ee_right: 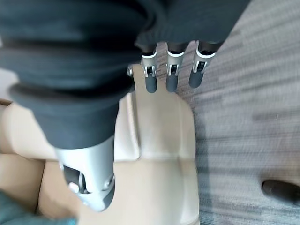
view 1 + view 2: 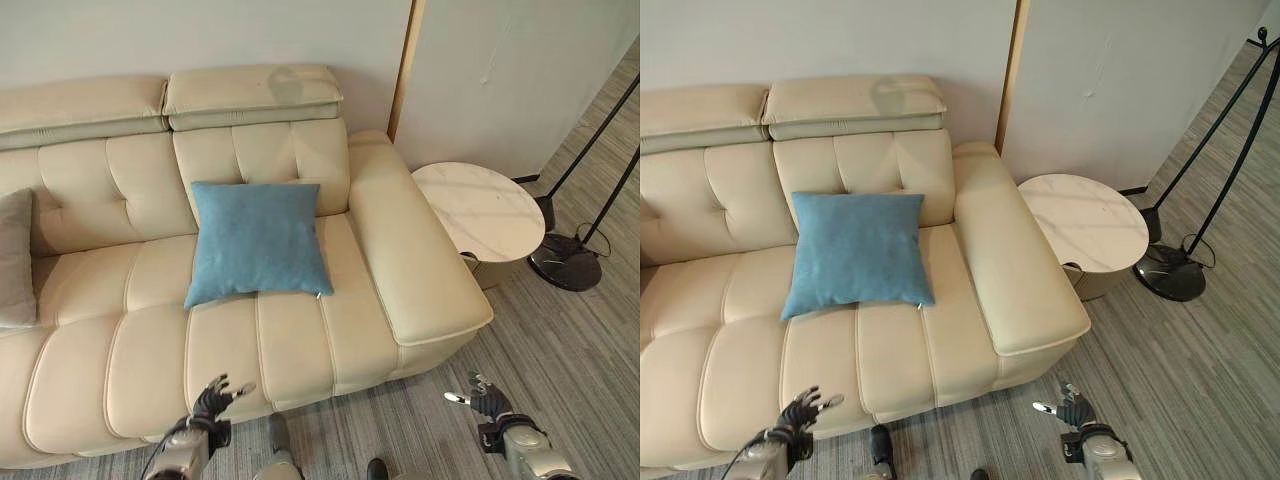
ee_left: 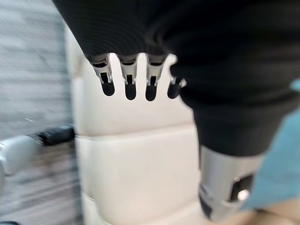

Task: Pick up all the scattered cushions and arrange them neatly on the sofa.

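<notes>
A: Left eye view: where is the cushion?
B: A blue cushion [image 2: 257, 240] leans on the backrest of the cream leather sofa [image 2: 120, 350], on its right seat beside the armrest. A grey cushion [image 2: 14, 258] sits at the far left of the sofa. A round marble side table [image 2: 480, 210] stands right of the armrest, with a black lamp base [image 2: 566, 265] on the floor beyond it.
A: And the hands?
B: The left hand [image 2: 213, 400] hangs near the sofa's front edge; the right hand [image 2: 485, 402] hangs over the floor, near the armrest's corner.
A: Left wrist view?
B: The fingers [image 3: 130, 79] are straight and relaxed, holding nothing, with the seat past them.
A: Right wrist view?
B: Likewise, the fingers [image 1: 171, 70] are loosely extended and empty above the armrest and carpet.
</notes>
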{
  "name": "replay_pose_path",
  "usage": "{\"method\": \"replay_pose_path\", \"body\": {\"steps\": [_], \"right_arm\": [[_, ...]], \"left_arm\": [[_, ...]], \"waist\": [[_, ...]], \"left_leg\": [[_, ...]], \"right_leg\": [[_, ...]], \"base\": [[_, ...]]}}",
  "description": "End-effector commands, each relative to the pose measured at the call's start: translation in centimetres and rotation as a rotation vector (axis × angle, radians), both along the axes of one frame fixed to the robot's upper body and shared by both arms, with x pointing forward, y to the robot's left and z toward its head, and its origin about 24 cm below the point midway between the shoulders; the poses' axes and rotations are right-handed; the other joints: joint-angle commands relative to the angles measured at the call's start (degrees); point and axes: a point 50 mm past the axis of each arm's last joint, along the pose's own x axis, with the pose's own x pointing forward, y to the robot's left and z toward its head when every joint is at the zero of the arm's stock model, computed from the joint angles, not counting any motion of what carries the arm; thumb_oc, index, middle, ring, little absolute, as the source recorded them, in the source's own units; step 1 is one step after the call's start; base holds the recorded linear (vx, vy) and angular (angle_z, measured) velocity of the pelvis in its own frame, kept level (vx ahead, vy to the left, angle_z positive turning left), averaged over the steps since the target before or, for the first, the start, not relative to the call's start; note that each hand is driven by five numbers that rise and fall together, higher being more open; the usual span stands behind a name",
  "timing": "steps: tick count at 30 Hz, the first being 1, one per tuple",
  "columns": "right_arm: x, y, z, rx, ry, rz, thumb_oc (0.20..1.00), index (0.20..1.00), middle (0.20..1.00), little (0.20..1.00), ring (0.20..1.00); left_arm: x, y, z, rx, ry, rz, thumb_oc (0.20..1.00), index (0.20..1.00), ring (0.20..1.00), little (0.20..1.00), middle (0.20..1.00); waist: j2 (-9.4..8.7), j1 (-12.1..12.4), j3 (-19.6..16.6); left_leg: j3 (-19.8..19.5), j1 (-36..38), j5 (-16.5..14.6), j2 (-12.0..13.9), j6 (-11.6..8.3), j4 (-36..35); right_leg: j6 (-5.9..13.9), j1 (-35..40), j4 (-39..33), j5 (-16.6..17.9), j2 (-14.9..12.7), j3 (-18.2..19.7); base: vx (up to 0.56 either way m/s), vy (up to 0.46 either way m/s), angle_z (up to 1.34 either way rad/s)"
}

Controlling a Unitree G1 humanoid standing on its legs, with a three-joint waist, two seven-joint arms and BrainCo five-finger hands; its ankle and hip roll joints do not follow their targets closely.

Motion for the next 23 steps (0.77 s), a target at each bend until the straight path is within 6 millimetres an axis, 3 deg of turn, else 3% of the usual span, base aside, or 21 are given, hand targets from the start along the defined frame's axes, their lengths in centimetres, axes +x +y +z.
{"method": "replay_pose_path", "body": {"steps": [1,2,3,4,5,6,7,10,23], "right_arm": [[3.5,2.1,1.7,0.062,-0.128,0.028,1.000,1.000,1.000,1.000,1.000],[3.5,2.1,1.7,0.062,-0.128,0.028,1.000,1.000,1.000,1.000,1.000],[3.2,2.0,1.4,0.058,-0.109,0.035,1.000,1.000,1.000,1.000,1.000],[3.0,1.9,1.2,0.054,-0.097,0.031,1.000,1.000,1.000,1.000,1.000],[2.5,1.5,0.9,0.054,-0.074,0.021,1.000,1.000,1.000,1.000,1.000],[1.9,1.2,0.6,0.050,-0.055,0.011,1.000,1.000,1.000,1.000,1.000],[1.3,0.9,0.4,0.052,-0.042,-0.001,1.000,1.000,1.000,1.000,1.000],[0.7,0.6,-0.1,0.048,-0.012,-0.019,1.000,1.000,1.000,1.000,1.000],[-2.0,1.9,-2.7,0.046,0.151,-0.023,1.000,1.000,1.000,1.000,1.000]], "left_arm": [[3.0,2.5,2.3,0.046,-0.076,0.052,1.000,1.000,1.000,1.000,1.000],[3.0,2.5,2.3,0.045,-0.076,0.052,1.000,1.000,1.000,1.000,1.000],[3.0,2.0,2.0,0.042,-0.065,0.045,1.000,1.000,1.000,1.000,1.000],[2.9,1.7,1.8,0.034,-0.057,0.043,1.000,1.000,1.000,1.000,1.000],[2.8,1.3,1.6,0.025,-0.052,0.046,1.000,1.000,1.000,1.000,1.000],[2.7,1.2,1.4,0.030,-0.040,0.035,1.000,1.000,1.000,1.000,1.000],[2.6,1.3,1.3,0.037,-0.023,0.023,1.000,1.000,1.000,1.000,1.000],[2.3,1.4,1.1,0.055,0.001,0.011,1.000,1.000,1.000,1.000,1.000],[2.2,1.7,0.8,0.097,0.076,-0.020,1.000,1.000,1.000,1.000,1.000]], "waist": [[-6.90,-1.64,3.25],[-6.84,-1.65,3.11],[-7.74,-2.27,2.41],[-7.85,-2.96,1.63],[-6.95,-4.12,0.38],[-6.25,-4.80,-0.20],[-4.81,-5.89,-1.43],[-3.79,-6.46,-2.45],[-3.71,-6.59,-4.25]], "left_leg": [[1.77,1.82,-9.92,-5.83,2.86,9.38],[1.74,1.63,-9.84,-5.78,2.85,9.36],[0.60,4.33,-13.94,-5.18,3.34,12.68],[-0.33,6.55,-15.45,-4.14,3.38,14.07],[-0.38,11.64,-15.94,-3.01,2.57,10.79],[-0.41,12.53,-15.25,-2.55,2.16,8.76],[1.73,15.28,-14.09,-2.58,1.17,2.01],[2.15,17.46,-13.72,-3.65,0.67,-2.45],[3.47,20.22,-16.70,-7.09,2.28,-2.82]], "right_leg": [[3.31,4.82,-6.21,-2.23,-7.09,-2.39],[3.29,4.65,-6.24,-2.14,-7.03,-2.40],[3.25,4.52,-6.91,-1.30,-8.37,-2.36],[3.22,4.22,-7.37,-1.01,-8.99,-2.74],[3.56,4.07,-8.00,-1.10,-9.07,-3.34],[3.68,4.12,-8.19,-1.25,-9.03,-3.85],[4.12,4.05,-8.19,-1.25,-8.86,-4.78],[4.73,4.00,-8.26,-0.65,-9.19,-5.09],[7.17,5.57,-11.07,2.64,-11.53,-3.34]], "base": [[-0.11,-0.003,0.13],[-0.13,0.016,0.45],[-0.03,0.052,0.50],[0.03,0.155,0.40],[0.08,0.187,0.20],[0.11,0.289,0.39],[0.08,0.228,0.48],[0.05,0.183,0.50],[0.01,0.099,-0.10]]}}
